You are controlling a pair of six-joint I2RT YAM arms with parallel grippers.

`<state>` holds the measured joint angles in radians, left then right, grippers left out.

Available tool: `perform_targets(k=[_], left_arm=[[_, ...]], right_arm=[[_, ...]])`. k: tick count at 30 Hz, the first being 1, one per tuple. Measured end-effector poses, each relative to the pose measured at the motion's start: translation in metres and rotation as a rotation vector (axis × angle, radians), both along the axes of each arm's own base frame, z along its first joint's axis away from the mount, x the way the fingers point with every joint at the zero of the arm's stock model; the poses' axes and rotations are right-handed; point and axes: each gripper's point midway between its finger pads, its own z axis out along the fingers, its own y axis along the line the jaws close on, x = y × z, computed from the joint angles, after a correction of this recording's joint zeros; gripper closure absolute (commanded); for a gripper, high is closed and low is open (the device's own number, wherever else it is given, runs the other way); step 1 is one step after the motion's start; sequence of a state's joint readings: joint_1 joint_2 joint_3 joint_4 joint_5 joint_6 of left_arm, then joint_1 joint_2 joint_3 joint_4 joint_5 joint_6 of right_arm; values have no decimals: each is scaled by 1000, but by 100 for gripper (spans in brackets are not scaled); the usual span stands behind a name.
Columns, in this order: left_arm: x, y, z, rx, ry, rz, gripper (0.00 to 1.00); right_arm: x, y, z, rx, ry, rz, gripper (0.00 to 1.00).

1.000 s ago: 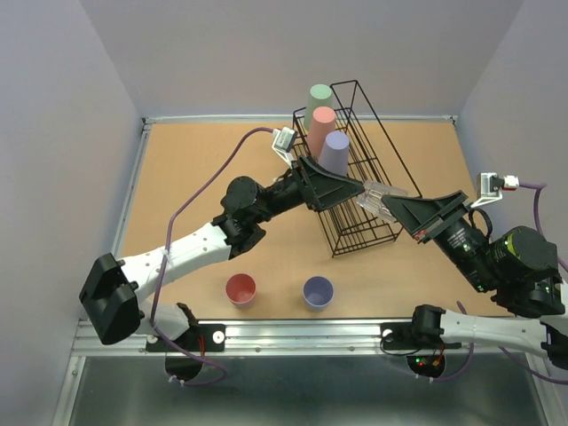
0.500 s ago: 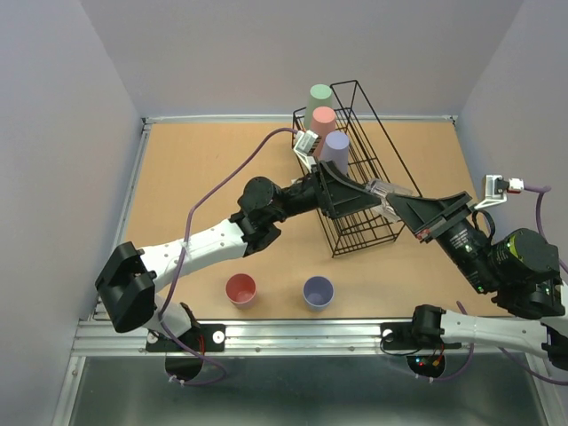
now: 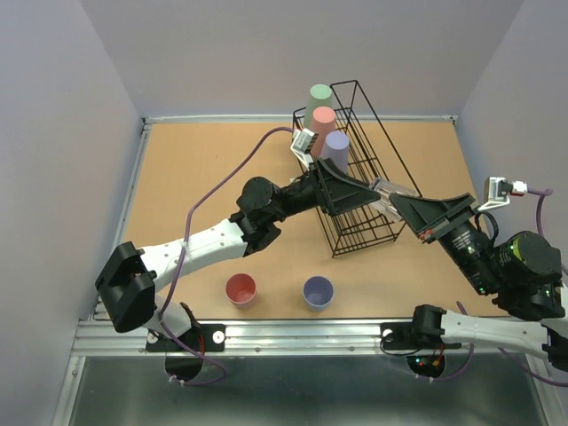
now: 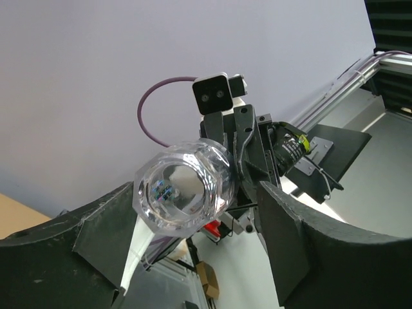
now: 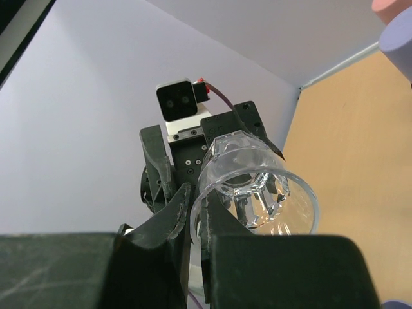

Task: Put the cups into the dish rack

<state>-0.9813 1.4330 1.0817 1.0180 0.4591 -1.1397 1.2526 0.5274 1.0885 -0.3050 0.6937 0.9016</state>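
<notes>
I see left gripper (image 4: pixel 193 196) closer than earlier, fingers narrower but wide around small clear plastic cup (image 4: pixel 183 187); right gripper (image 5: pixel 195 203) pinching rim.

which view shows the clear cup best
The right wrist view: the clear cup is close, side and open mouth showing, its wall pinched in the shut right claw. The left wrist view shows only its base, end-on inside the open left claw. From the top it is a faint glint near the dish rack.
</notes>
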Motion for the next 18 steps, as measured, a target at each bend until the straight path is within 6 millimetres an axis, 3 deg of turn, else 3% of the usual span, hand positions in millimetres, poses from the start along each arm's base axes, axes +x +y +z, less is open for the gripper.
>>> perform_targets(k=[4, 7, 8, 9, 11, 18], left_arm=[[1, 0, 0, -2, 2, 3, 18], [2, 0, 0, -2, 4, 10, 34], [2, 0, 0, -1, 6, 12, 44], [3, 0, 0, 0, 8, 17, 64], [5, 0, 1, -7, 15, 21, 83], [0, 2, 5, -12, 17, 21, 88]], right_arm=[[1, 10, -5, -24, 5, 16, 100], [1, 15, -7, -32, 10, 22, 100], [1, 15, -7, -31, 10, 22, 100], [1, 15, -6, -25, 9, 23, 100], [1, 14, -3, -11, 9, 24, 100], [-2, 10, -1, 7, 4, 31, 100]])
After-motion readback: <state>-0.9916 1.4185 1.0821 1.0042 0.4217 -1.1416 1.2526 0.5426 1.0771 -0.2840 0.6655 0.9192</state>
